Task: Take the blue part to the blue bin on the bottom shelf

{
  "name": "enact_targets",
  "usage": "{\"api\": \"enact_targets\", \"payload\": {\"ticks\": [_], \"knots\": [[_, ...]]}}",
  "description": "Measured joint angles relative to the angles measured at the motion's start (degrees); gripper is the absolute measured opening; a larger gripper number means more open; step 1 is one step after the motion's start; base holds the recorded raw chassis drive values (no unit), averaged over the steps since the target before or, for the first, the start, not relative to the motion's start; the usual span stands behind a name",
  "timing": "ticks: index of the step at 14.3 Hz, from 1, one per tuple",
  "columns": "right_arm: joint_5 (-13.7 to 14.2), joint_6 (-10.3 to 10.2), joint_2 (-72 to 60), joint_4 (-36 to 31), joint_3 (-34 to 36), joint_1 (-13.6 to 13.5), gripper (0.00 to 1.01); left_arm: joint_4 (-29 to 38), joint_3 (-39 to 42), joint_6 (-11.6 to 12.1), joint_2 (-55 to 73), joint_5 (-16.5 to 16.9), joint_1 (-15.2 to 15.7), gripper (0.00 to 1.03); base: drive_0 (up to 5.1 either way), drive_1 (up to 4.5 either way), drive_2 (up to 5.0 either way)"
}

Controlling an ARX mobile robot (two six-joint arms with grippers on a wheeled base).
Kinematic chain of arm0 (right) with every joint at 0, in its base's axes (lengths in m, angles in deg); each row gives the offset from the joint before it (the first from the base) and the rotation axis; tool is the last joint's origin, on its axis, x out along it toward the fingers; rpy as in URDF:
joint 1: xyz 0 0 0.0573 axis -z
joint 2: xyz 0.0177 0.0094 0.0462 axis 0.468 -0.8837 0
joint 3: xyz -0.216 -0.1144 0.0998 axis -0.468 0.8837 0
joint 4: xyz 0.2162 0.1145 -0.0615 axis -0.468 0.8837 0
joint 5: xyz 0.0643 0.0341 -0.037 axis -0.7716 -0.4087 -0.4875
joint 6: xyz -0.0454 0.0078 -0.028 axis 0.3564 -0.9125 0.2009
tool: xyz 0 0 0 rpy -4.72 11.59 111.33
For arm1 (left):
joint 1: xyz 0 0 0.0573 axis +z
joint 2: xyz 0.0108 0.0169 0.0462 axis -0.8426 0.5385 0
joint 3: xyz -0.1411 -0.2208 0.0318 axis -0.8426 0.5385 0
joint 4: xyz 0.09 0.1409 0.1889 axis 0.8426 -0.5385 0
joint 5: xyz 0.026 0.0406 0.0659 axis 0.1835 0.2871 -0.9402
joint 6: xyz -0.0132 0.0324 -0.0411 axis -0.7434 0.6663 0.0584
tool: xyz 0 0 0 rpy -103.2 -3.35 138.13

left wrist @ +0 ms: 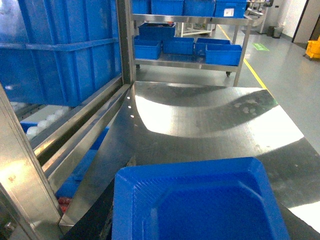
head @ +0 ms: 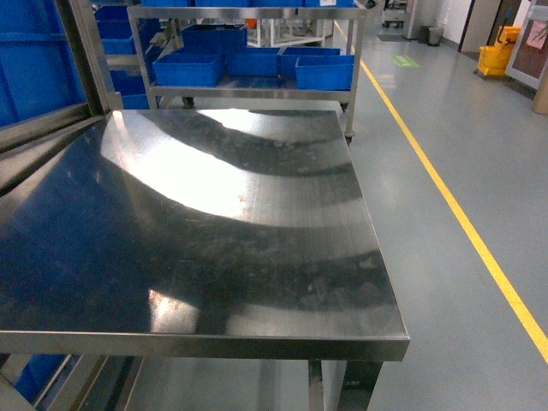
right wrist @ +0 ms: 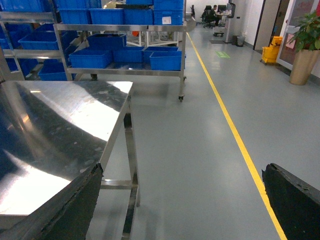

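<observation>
While the head view shows only the bare stainless-steel table (head: 214, 223), the left wrist view shows the bright-blue part near; right gripper (right wrist: 182, 200) fingers spread, left fingers closed on the part.

Here's the steel table (head: 214, 223), shiny and streaked with reflections, bare across the head view. In the left wrist view the blue part is held in front of the camera, fingers partly seen.
</observation>
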Motion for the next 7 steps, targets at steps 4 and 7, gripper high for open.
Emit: {"api": "enact_targets", "payload": {"ticks": [4,7], "knots": [[0.0,0.0,0.0,0.0,0.0,0.0,0.98,0.0,0.0,0.0,0.0,0.0,0.0,0.44,0.0,0.00,0.0],[0.0,0.0,0.0,0.0,0.0,0.0,0.98,0.0,0.0,0.0,0.0,0.0,0.0,0.44,0.0,0.00,0.0]]}}
